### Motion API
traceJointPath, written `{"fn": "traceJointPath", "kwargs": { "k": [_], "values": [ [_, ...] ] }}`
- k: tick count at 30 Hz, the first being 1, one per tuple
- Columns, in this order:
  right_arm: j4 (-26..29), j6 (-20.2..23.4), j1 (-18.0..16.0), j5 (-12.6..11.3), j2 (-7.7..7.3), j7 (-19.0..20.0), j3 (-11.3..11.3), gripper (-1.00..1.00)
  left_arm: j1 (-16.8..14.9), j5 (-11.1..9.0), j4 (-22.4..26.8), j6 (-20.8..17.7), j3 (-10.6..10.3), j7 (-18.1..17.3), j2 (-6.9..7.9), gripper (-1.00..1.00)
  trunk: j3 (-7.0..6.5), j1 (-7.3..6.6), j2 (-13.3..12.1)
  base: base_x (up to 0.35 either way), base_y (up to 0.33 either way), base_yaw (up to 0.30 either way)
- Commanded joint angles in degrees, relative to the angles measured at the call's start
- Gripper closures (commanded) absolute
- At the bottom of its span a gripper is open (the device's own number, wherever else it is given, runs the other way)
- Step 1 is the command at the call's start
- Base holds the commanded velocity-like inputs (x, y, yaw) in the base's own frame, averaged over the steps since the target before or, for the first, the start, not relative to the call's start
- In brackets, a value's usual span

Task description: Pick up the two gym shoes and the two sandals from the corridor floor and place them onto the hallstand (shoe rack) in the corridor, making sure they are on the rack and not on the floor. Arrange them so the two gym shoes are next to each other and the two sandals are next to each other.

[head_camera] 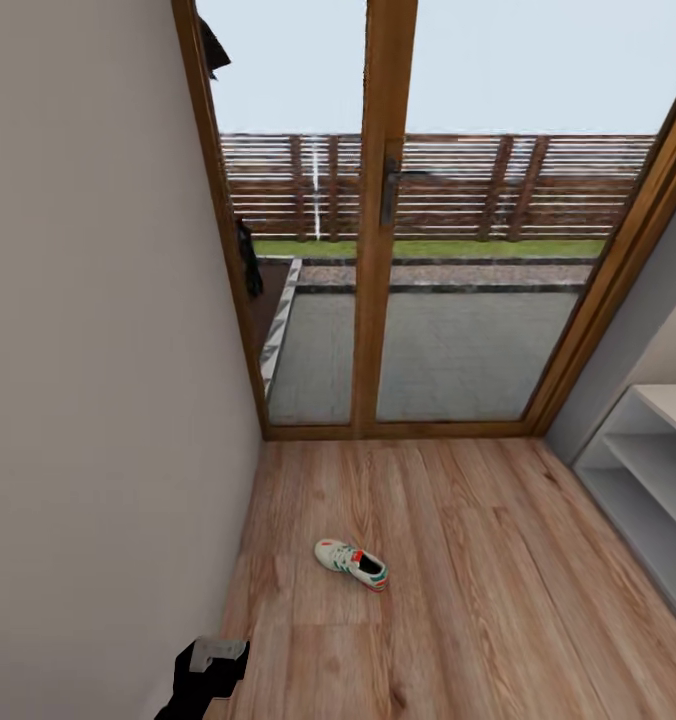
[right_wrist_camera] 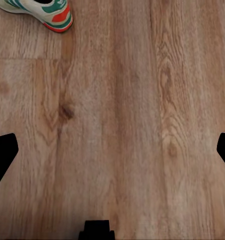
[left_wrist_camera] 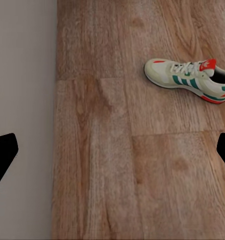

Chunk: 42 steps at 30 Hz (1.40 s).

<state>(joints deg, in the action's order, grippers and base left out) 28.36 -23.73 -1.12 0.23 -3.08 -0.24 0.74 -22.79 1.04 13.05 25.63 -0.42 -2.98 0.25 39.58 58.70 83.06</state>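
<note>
I am in a corridor with a light brown wood floor [head_camera: 458, 560], a plain wall on my left and a big glass door [head_camera: 388, 230] with a wooden frame in front of me. Through the glass I can see a fence and some grass.

One gym shoe [head_camera: 352, 563] lies alone on the floor, out in the open, a little way back from the door. It is white with green stripes on its side, white laces, a red patch on the tongue and red at the heel. It sits flat on its sole, toe pointing toward the wall on my left.

My left claw [left_wrist_camera: 112, 150] hangs over bare floor close to the wall, its two black tips wide apart and holding nothing. The shoe is ahead of it and well apart. My right claw [right_wrist_camera: 112, 150] is also spread wide and empty over bare floor, with the shoe's red heel far from it.

The light-grey shoe rack [head_camera: 648, 480] stands by the wall on my right, well away from the shoe.
</note>
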Motion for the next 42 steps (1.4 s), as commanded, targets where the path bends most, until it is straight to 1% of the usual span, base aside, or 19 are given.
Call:
{"fn": "traceJointPath", "kwargs": {
  "k": [1, 7, 18, 31, 42],
  "values": [
    [0.0, -0.2, 0.0, 0.0, 0.01, 0.0, 0.1, -1.00, 0.0, 0.1, 0.0, 0.2, 0.0, -0.1, 0.02, -1.00, 0.04, 0.03, 0.0, 0.294, 0.000, 0.000],
    [-0.1, -0.2, 0.0, 0.0, -0.02, 0.0, 0.1, -1.00, 0.0, 0.1, 0.0, 0.2, 0.0, -0.1, 0.02, -1.00, 0.04, 0.03, 0.0, 0.186, 0.000, 0.000],
    [0.0, -0.2, 0.0, 0.1, -0.16, 0.0, 0.1, -1.00, 0.0, 0.1, 0.0, 0.2, 0.0, -0.1, 0.02, -1.00, 0.04, 0.03, 0.0, 0.050, 0.000, 0.000],
    [0.0, -0.2, 0.0, 0.0, -0.17, 0.0, 0.1, -1.00, 0.0, 0.1, 0.0, 0.2, 0.0, -0.2, 0.02, -1.00, 0.04, 0.03, 0.0, 0.249, 0.000, 0.000],
    [0.0, -0.2, 0.0, 0.0, -0.17, 0.0, 0.1, -1.00, 0.0, 0.1, 0.0, 0.2, 0.0, -0.3, 0.02, -1.00, 0.04, 0.03, 0.0, 0.061, 0.000, 0.000]
  ]
}}
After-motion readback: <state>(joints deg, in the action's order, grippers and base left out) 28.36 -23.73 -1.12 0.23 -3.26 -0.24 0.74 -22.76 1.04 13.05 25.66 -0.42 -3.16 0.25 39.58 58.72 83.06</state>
